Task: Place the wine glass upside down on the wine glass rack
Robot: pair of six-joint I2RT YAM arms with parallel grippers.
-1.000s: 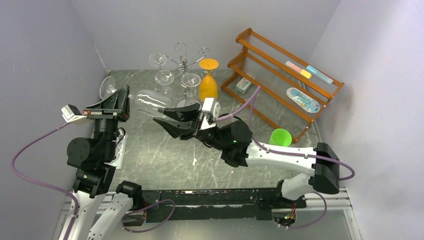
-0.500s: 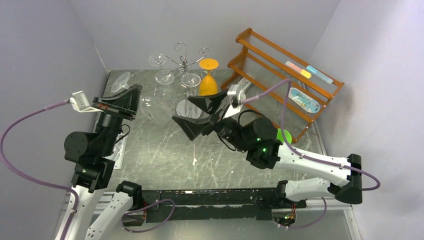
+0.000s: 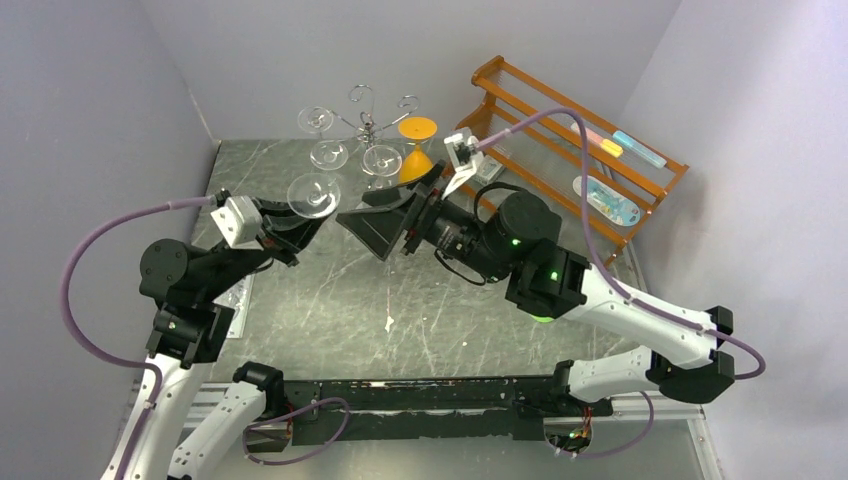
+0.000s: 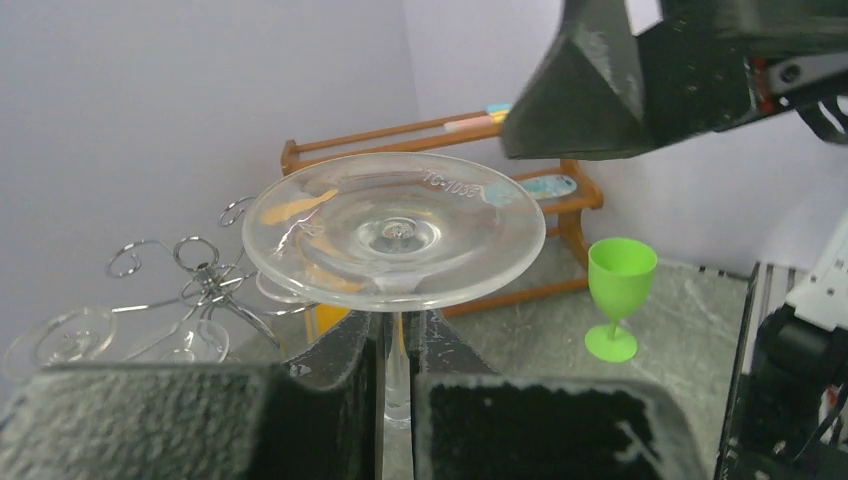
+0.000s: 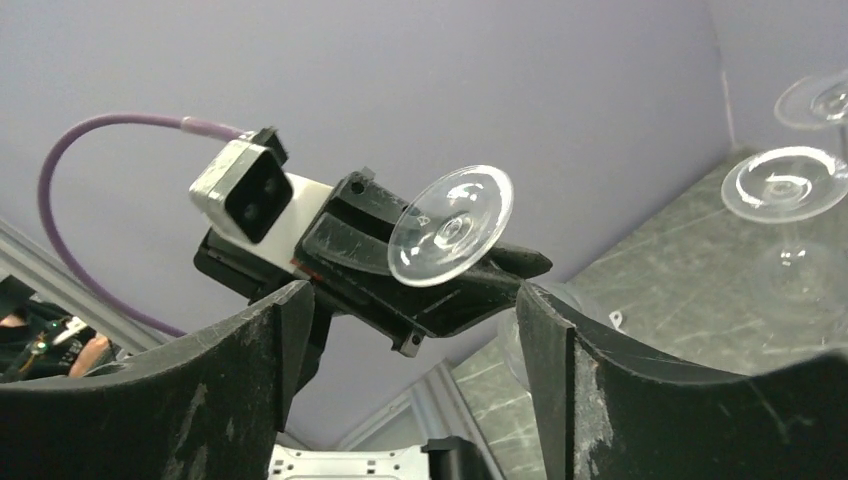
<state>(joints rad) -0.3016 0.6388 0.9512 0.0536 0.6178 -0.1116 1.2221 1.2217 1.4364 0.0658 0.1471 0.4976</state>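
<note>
Left gripper [image 4: 397, 345] has swung rightward, pinching wine glass [image 4: 395, 232] stem.

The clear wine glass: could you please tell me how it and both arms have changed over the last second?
The left gripper turned the clear wine glass from lying sideways to foot-up, stem still clamped. The open right gripper moved back-right, away from the bowl. The chrome wire rack and orange-brown wooden shelf stayed put.

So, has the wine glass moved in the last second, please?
Yes: the wine glass has swung its foot rightward in the top view, closer to the wine glass rack.
</note>
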